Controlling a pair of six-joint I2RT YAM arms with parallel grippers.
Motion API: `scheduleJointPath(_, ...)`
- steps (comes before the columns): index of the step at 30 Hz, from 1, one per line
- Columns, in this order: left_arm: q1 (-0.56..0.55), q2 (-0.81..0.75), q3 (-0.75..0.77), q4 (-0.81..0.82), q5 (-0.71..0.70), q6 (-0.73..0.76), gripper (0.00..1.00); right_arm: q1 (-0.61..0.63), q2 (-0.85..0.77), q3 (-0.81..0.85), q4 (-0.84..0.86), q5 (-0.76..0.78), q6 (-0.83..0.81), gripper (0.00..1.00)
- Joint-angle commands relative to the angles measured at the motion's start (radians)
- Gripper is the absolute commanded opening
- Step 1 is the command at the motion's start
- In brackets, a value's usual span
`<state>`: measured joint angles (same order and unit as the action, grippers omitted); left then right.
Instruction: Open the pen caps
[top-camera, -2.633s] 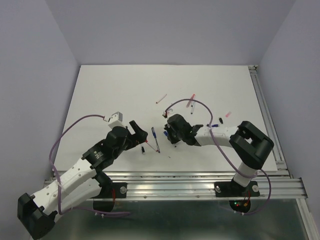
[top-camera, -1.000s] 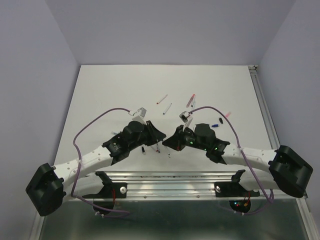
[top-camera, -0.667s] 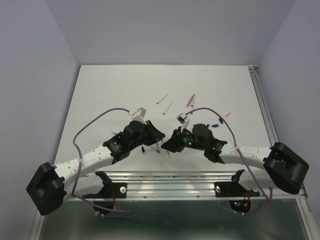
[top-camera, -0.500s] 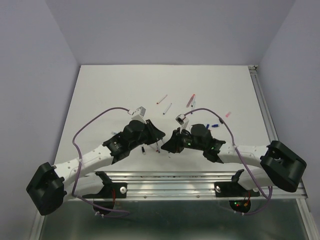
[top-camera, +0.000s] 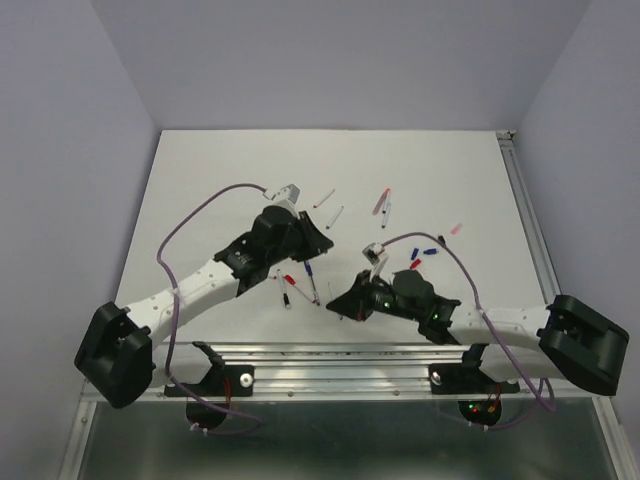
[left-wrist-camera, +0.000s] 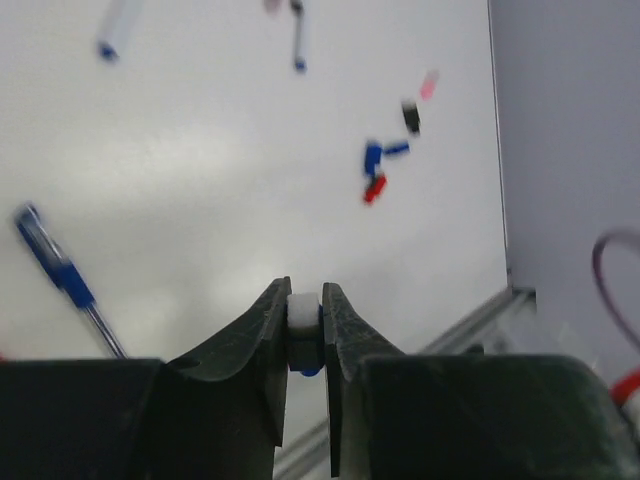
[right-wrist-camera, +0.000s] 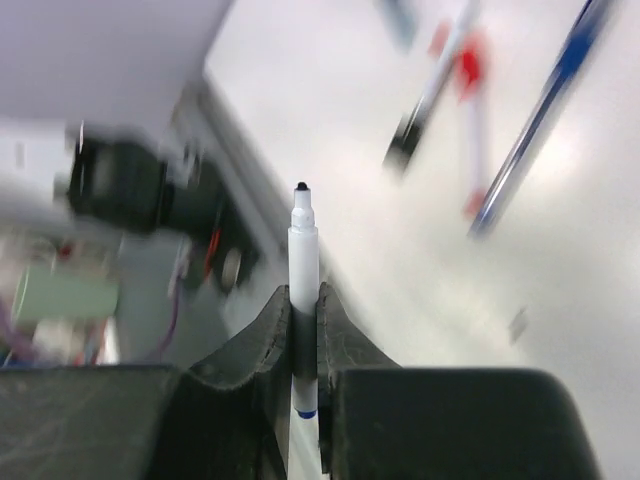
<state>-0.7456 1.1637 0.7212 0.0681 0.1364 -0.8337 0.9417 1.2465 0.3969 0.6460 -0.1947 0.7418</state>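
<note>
My left gripper (left-wrist-camera: 305, 300) is shut on a small white and blue pen cap (left-wrist-camera: 304, 312), held above the table. In the top view it hangs left of centre (top-camera: 320, 242). My right gripper (right-wrist-camera: 303, 295) is shut on a thin white pen (right-wrist-camera: 303, 250) with its dark tip bare and pointing away from the wrist; the top view shows it near the front edge (top-camera: 342, 305). The two grippers are apart. Loose blue (left-wrist-camera: 373, 157), red (left-wrist-camera: 375, 188), black (left-wrist-camera: 411, 117) and pink (left-wrist-camera: 429, 84) caps lie on the white table (top-camera: 220, 190).
A blue pen (top-camera: 311, 283), a red-capped piece (top-camera: 290, 279) and a short black-ended pen (top-camera: 286, 299) lie between the arms. More pens lie farther back (top-camera: 335, 216), (top-camera: 384, 203), (top-camera: 322, 198). The metal rail (top-camera: 400, 352) runs along the near edge.
The grippers were together over the near centre; now they have drawn apart. The left one has gone back and up with the cap, and the right one toward the front edge with the pen.
</note>
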Motion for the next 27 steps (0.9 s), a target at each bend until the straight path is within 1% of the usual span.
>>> scheduleJointPath(1,0.193,0.1,0.193,0.176,-0.172,0.154,0.0,0.201,-0.096,-0.18,-0.028,-0.132,0.132,0.01)
scheduleJointPath(2,0.216,0.119,0.207,0.18,-0.15,0.156,0.0,0.219,-0.113,-0.2,-0.016,-0.117,0.152,0.01)
scheduleJointPath(3,0.251,0.148,0.219,0.197,-0.08,0.16,0.0,0.238,-0.127,-0.232,0.0,-0.111,0.171,0.01)
scheduleJointPath(4,0.273,0.157,0.225,0.222,-0.057,0.16,0.0,0.243,-0.145,-0.24,0.0,-0.104,0.188,0.01)
scheduleJointPath(7,0.314,0.194,0.239,0.229,-0.009,0.153,0.0,0.249,-0.212,-0.253,-0.032,-0.077,0.191,0.01)
scheduleJointPath(9,0.322,0.197,0.233,0.225,0.011,0.163,0.0,0.249,-0.266,-0.224,-0.155,-0.025,0.17,0.01)
scheduleJointPath(10,0.322,0.195,0.21,0.223,0.017,0.166,0.0,0.249,-0.278,-0.19,-0.201,0.042,0.16,0.01)
scheduleJointPath(11,0.322,0.189,0.193,0.225,0.02,0.166,0.0,0.249,-0.292,-0.176,-0.27,0.078,0.147,0.01)
scheduleJointPath(12,0.324,0.182,0.175,0.222,0.025,0.169,0.0,0.247,-0.3,-0.155,-0.305,0.105,0.131,0.01)
scheduleJointPath(13,0.322,0.165,0.134,0.222,0.023,0.17,0.0,0.244,-0.305,-0.132,-0.346,0.18,0.122,0.01)
scheduleJointPath(14,0.322,0.156,0.112,0.22,0.023,0.17,0.0,0.24,-0.302,-0.086,-0.386,0.216,0.107,0.01)
scheduleJointPath(15,0.324,0.13,0.087,0.22,0.028,0.166,0.0,0.221,-0.291,-0.066,-0.455,0.265,0.096,0.01)
scheduleJointPath(17,0.321,0.105,0.018,0.237,0.045,0.166,0.0,0.191,-0.277,-0.032,-0.537,0.302,0.091,0.01)
scheduleJointPath(18,0.315,0.094,-0.002,0.246,0.064,0.166,0.0,0.148,-0.269,-0.012,-0.554,0.311,0.094,0.01)
scheduleJointPath(20,0.305,0.076,-0.037,0.245,0.074,0.169,0.0,0.099,-0.243,0.002,-0.575,0.31,0.106,0.01)
scheduleJointPath(21,0.292,0.064,-0.054,0.245,0.081,0.171,0.0,0.038,-0.231,0.019,-0.594,0.293,0.108,0.01)
scheduleJointPath(24,0.258,0.039,-0.081,0.242,0.071,0.156,0.0,-0.042,-0.138,0.055,-0.595,0.273,0.053,0.01)
scheduleJointPath(27,0.226,0.001,-0.12,0.24,0.051,0.139,0.0,-0.075,0.0,0.134,-0.58,0.29,0.007,0.01)
